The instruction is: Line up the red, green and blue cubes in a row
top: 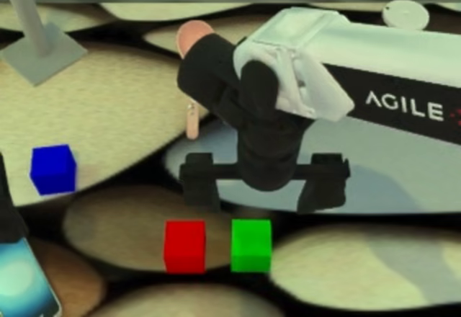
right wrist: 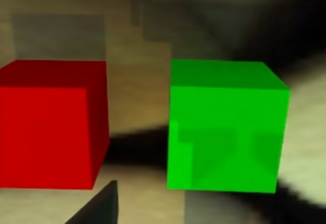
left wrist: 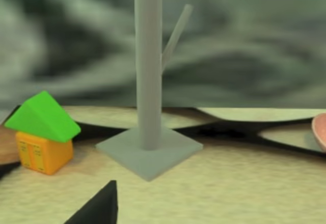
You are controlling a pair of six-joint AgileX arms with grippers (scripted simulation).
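The red cube (top: 184,245) and the green cube (top: 251,245) sit side by side near the table's front edge, a narrow gap between them. The blue cube (top: 52,169) lies apart at the left. My right gripper (top: 259,200) hovers just behind the red and green pair, open wide and holding nothing. In the right wrist view the red cube (right wrist: 51,127) and the green cube (right wrist: 224,132) fill the picture, with one dark fingertip (right wrist: 102,206) in front of them. My left arm (top: 4,194) is parked at the left edge, only one fingertip (left wrist: 99,206) showing over bare table.
A grey stand (top: 39,50) rises at the back left, seen close in the left wrist view (left wrist: 148,147) beside a toy house (left wrist: 43,132) with a green roof. A phone (top: 25,281) lies at the front left. A pink spoon (top: 193,43) lies behind the right gripper.
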